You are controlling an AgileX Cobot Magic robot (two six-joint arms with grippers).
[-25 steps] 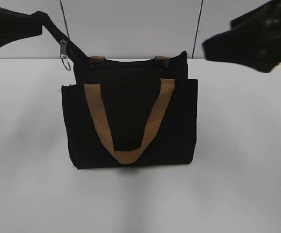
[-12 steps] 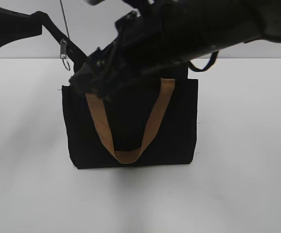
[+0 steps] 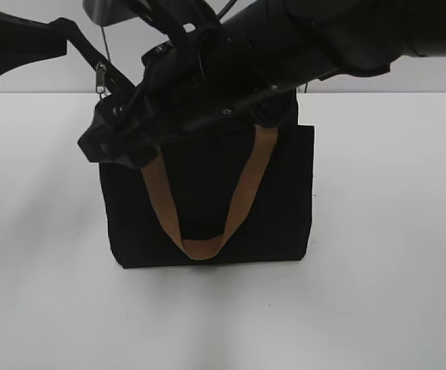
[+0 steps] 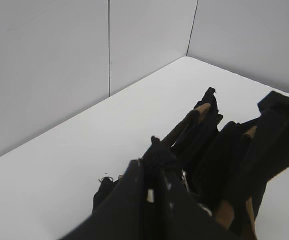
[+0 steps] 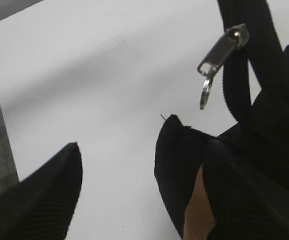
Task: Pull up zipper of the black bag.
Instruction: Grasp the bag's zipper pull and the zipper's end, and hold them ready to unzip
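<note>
The zipper hangs on a black strip of track pulled up and out from the top left corner of the bag, which stands on the white desk. Your left pincer looks clamped on that strip, though the tips are hard to see. A second ago your right arm was off to the side. Now it has swung across the front of the bag, and the right pincer is apart, close to the zipper but not touching it. I think you are getting ready to pinch the pull tab. The bag has not moved.
</note>
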